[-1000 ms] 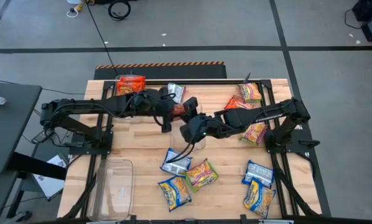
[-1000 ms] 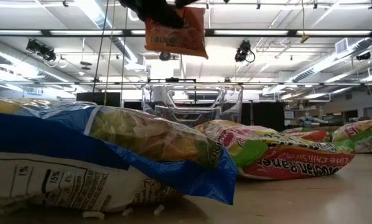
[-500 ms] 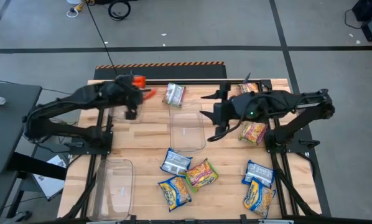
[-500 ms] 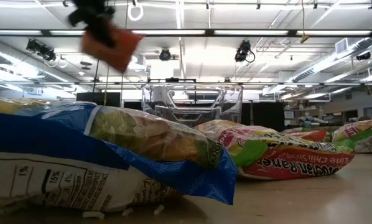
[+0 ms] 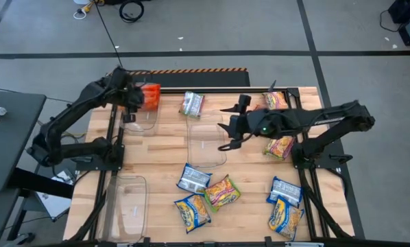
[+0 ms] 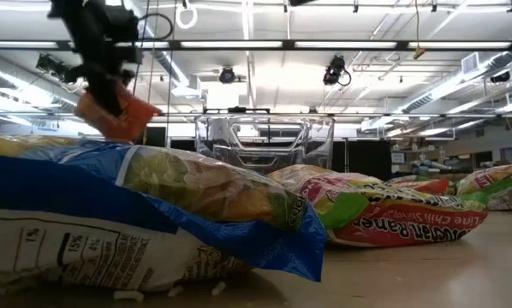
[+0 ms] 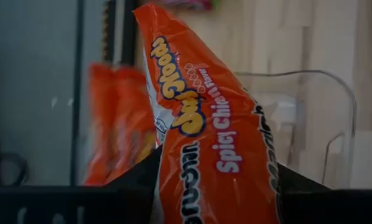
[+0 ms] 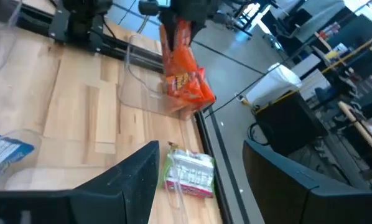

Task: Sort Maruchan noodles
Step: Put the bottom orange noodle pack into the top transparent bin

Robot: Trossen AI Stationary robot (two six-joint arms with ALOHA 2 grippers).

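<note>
From above, your left gripper sits at the table's far left corner, clamped on an orange-red packet over a clear bin that already has orange-red packets at its far end. Your right gripper hangs over the far right edge of the middle clear bin, its fingers spread and carrying nothing. A green-and-white packet lies between the two bins; more packets lie to the right beneath the right arm, and a cluster of blue-yellow and yellow-pink-green ones sits near the table's front beside a third clear bin. At table level, you see the orange-red packet dangling tilted from the left gripper, with a blue-yellow packet filling the foreground and the middle bin behind it. Through the left wrist camera, the held packet stands pinched between the two dark fingers, with the bin's clear wall and other orange-red packets beyond. Through the right wrist camera, the right arm's own fingers stand well apart; far off, the left arm holds its packet above the far bin, and the green-and-white packet lies near the table's rail.
</note>
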